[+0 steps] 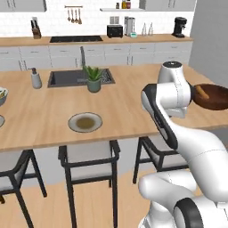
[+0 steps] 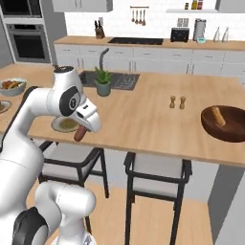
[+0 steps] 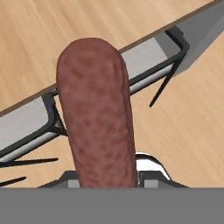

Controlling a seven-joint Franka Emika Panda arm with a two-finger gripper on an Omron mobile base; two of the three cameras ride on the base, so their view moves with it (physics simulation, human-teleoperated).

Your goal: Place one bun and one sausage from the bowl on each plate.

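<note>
One sausage [image 3: 96, 113] is clenched in our gripper [image 2: 82, 130], hanging at left centre of the right base view, just before a plate [image 2: 64, 125]. Far at the frame's right sits the bowl [image 2: 225, 123], holding a bun [image 2: 218, 115].

Reddish-brown sausage [image 3: 96, 113] held upright above counter edge, bun in dark bowl [image 2: 234, 131]

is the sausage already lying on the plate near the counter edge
No, the sausage hangs from the hand above the counter edge, while the plate carries no sausage.
</note>
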